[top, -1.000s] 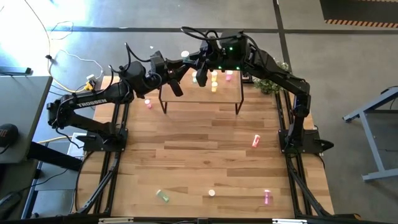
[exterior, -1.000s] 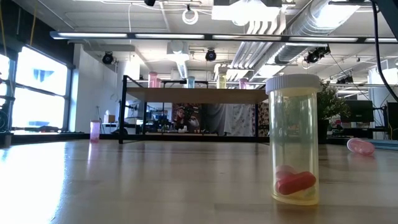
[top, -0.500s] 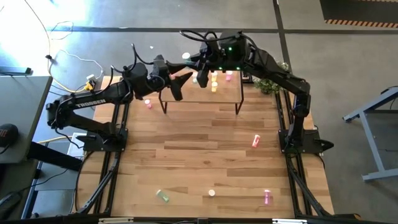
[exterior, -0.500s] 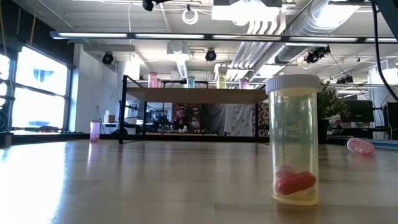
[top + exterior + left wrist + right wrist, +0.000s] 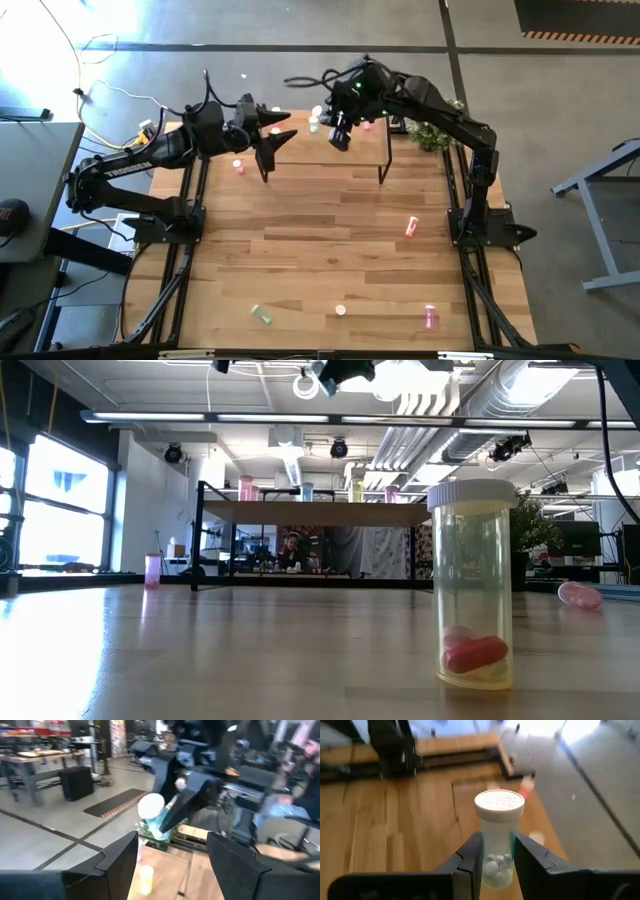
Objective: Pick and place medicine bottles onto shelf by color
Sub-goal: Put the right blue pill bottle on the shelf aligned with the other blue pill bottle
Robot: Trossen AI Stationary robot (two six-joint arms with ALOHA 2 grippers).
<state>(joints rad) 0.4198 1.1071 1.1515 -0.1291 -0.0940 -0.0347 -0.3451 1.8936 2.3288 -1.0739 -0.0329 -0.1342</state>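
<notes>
A pale greenish medicine bottle [image 5: 497,840] with a white cap hangs in the air, with my right gripper [image 5: 332,127] shut on it above the left part of the shelf [image 5: 350,152]. My left gripper [image 5: 278,135] stands open just left of the bottle, with nothing between its fingers. In the left wrist view the bottle [image 5: 156,817] shows ahead of them. On the shelf [image 5: 310,512] stand several bottles, among them a pink one [image 5: 245,487] and a yellow one [image 5: 357,488]. My right gripper pinches the lower part of the bottle's body [image 5: 496,862] between its two fingers [image 5: 470,857]. The capped end [image 5: 499,802] sticks out past the fingers. The bottle is lifted clear of shelf and table.
Loose bottles on the table: pink [image 5: 238,166] by the shelf's left legs, red [image 5: 410,228] at the right, and green [image 5: 262,316], a white-capped one [image 5: 340,310] and pink [image 5: 430,317] near the front. A potted plant [image 5: 430,135] stands right of the shelf.
My left gripper has opened and drawn back a little toward the table's left edge. My right gripper has turned and carried the pale bottle slightly toward the near edge, over the shelf.
</notes>
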